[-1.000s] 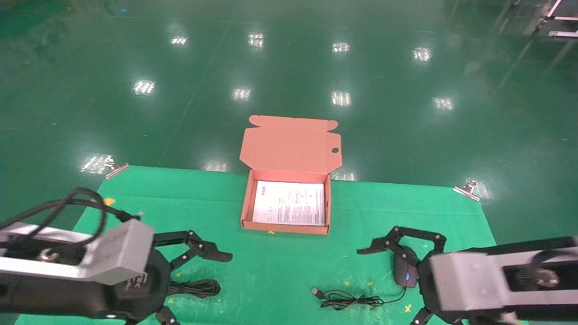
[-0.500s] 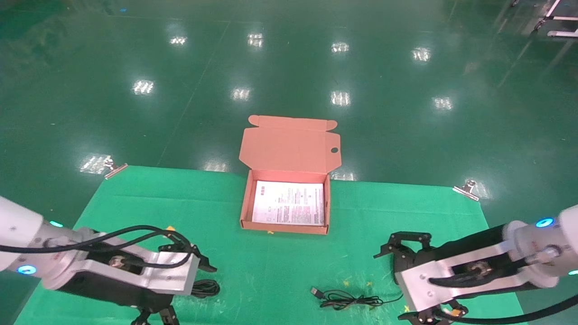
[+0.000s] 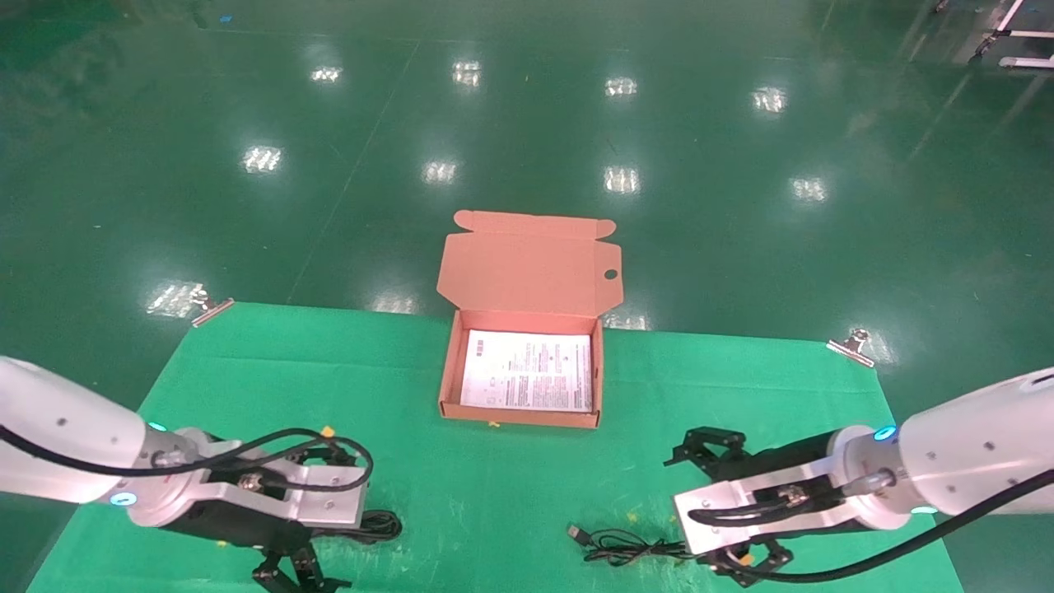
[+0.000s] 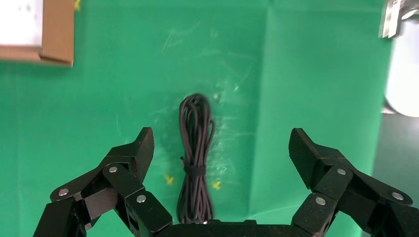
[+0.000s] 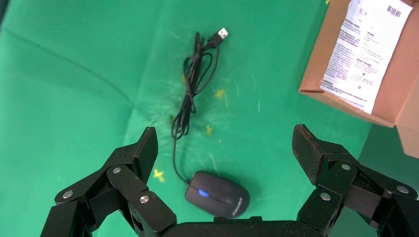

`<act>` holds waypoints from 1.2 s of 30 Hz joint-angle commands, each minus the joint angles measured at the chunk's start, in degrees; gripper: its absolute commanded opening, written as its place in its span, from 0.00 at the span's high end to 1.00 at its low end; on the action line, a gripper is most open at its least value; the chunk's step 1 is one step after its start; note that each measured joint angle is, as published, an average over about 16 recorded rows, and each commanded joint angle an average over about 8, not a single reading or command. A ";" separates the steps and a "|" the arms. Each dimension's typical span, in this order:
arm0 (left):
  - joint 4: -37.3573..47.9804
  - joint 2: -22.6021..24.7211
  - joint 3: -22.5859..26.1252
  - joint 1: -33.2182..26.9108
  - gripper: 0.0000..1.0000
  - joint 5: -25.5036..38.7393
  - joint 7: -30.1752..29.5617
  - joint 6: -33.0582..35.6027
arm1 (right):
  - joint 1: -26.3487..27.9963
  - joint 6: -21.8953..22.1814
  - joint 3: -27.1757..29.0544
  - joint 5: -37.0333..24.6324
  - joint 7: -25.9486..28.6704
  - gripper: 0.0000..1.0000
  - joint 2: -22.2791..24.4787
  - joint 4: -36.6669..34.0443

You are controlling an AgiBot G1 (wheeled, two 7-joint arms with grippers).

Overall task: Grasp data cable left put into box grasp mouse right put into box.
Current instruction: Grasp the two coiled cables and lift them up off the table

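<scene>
Head view: the box [image 3: 522, 375] sits open near the middle of the green-covered bench [image 3: 412, 387], its lid standing up at the far side and a white printed sheet [image 3: 529, 371] lining its bottom. Nothing else lies inside it.

The left end effector [image 4: 221, 159] hangs low over the near left part of the bench, its fingers spread wide and holding nothing. In the left wrist view the data cable [image 4: 196, 159], a black bundle tied at its middle, lies flat on the cloth between the two spread fingers, touching neither.

The right end effector [image 5: 225, 153] hangs over the near right part of the bench, likewise spread wide and empty. In the right wrist view the mouse [image 5: 217, 193] rests on the cloth between the fingers, close to the palm, its wheel blue. Its thin cord [image 5: 193, 84] trails away in loose loops, ending in a USB plug [image 5: 222, 34] that lies well apart from the box.
</scene>
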 commanded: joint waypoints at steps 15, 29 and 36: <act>16.29 5.47 1.20 1.43 0.00 4.82 1.01 -7.54 | -7.98 11.32 -0.69 -3.96 1.29 0.00 -3.22 -3.92; 31.44 11.10 1.79 0.08 0.00 5.75 7.71 -11.74 | -11.45 18.83 -1.49 -6.14 -3.12 0.00 -7.05 -12.40; 37.68 13.24 1.99 -0.71 0.12 6.06 11.07 -13.48 | -11.99 20.92 -1.82 -6.72 -5.40 0.12 -8.43 -17.00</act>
